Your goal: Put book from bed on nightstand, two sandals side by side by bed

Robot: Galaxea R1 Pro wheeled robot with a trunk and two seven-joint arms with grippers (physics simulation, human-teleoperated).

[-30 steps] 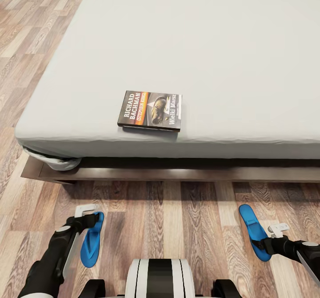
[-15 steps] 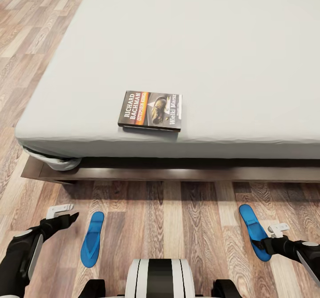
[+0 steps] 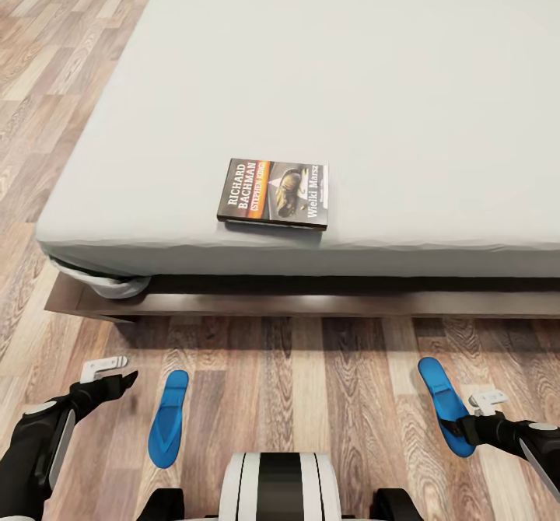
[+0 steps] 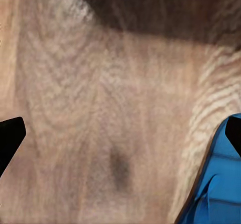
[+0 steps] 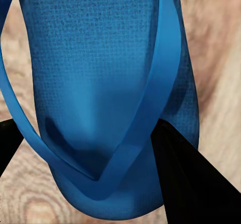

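Bed [image 3: 389,78] ahead of you; book [image 3: 274,193] flat near its front edge. Left sandal [image 3: 169,418] on floor beside your left gripper [image 3: 105,375], fingers spread, empty. Right gripper [image 3: 467,420] pinches right sandal [image 3: 445,404].

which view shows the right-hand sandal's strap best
The right wrist view: the sandal is seen close, and its V-shaped strap is clear. The head view shows that sandal whole but small, held in the right gripper. The left wrist view shows only the other sandal's edge.
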